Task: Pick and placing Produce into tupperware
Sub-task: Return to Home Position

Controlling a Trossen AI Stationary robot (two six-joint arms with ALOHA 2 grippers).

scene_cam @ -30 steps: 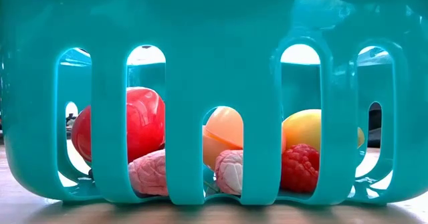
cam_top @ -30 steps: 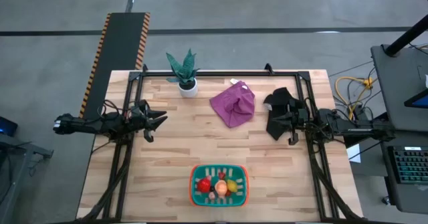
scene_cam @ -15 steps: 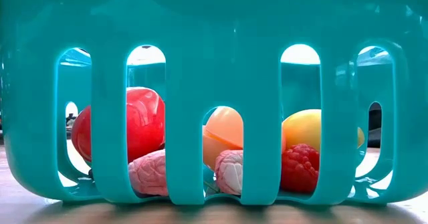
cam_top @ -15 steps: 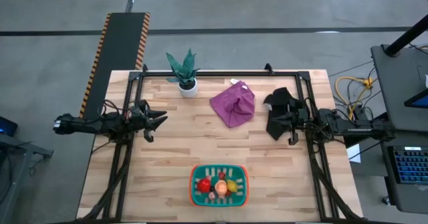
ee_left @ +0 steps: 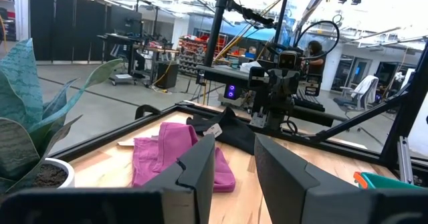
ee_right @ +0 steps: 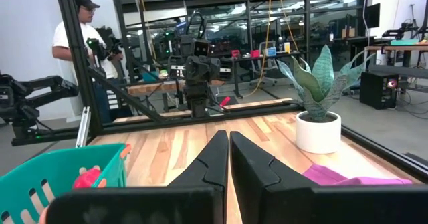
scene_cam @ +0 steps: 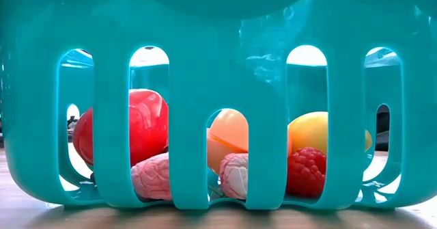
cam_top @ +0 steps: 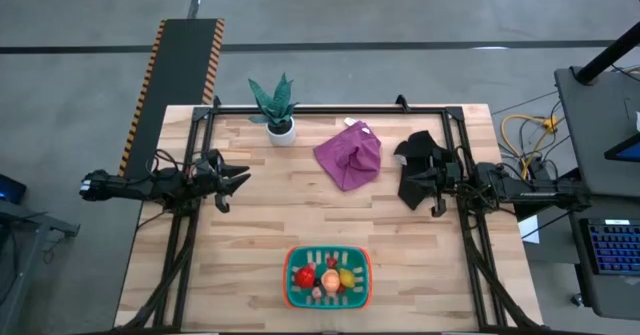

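Many small fruit (cam_top: 328,275) lie in the basket (cam_top: 288,278). The basket sits at the near edge of the bench (cam_top: 250,245), in the middle. No fruit lies loose on the wood, so the job looks done.

Both arms are out at the sides, well apart from the basket. The left hand (ee_left: 234,149) is at the left side. Its fingers are apart and nothing is between them. The right hand (ee_right: 229,142) is at the right side. Its fingers are together and it holds nothing.

I think the biggest risk is the basket. It is so near the edge that one bump could push it off. The fruit are mostly round, so they would roll away. Only a wide, low swing of an arm could reach it from here.

The right hand is above a black cloth (cam_top: 420,160). If that arm moves low, it could catch the cloth and drag it. The dragged cloth could push the purple cloth (cam_top: 350,155) toward the plant (cam_top: 277,110) at the far side, and the plant could tip.

A person (ee_right: 77,37) stands in the room past the bench. If they step close while an arm moves, it could hit them.
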